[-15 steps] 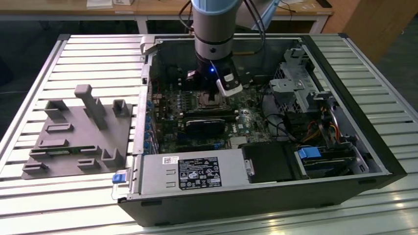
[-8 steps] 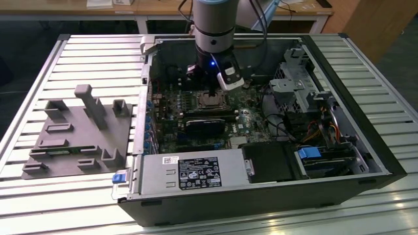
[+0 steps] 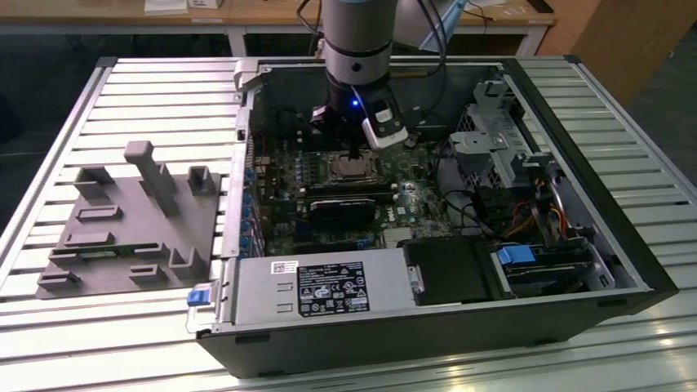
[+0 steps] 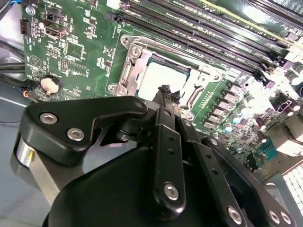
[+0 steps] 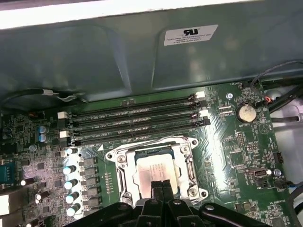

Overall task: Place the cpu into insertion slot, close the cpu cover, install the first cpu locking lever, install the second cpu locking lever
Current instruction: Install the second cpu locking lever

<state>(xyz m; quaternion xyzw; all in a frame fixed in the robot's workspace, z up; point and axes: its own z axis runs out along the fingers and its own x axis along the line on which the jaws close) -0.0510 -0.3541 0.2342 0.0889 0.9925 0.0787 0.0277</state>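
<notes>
Tool [image 5: 162, 185] tips pinched together, holding nothing, just above cpu [image 5: 154, 168] seated in insertion slot [image 5: 124, 180].

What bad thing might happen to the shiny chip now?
The fingers hang right over the chip, which lies in its socket under the metal cover. Pushing down crooked might scratch the chip or bend the cover. The arm could also bump the memory slots close beside it.

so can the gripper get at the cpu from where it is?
Probably yes. The gripper hangs right over the cpu with fingers together, the cpu sits in its socket, and nothing lies between them in both wrist views.
</notes>
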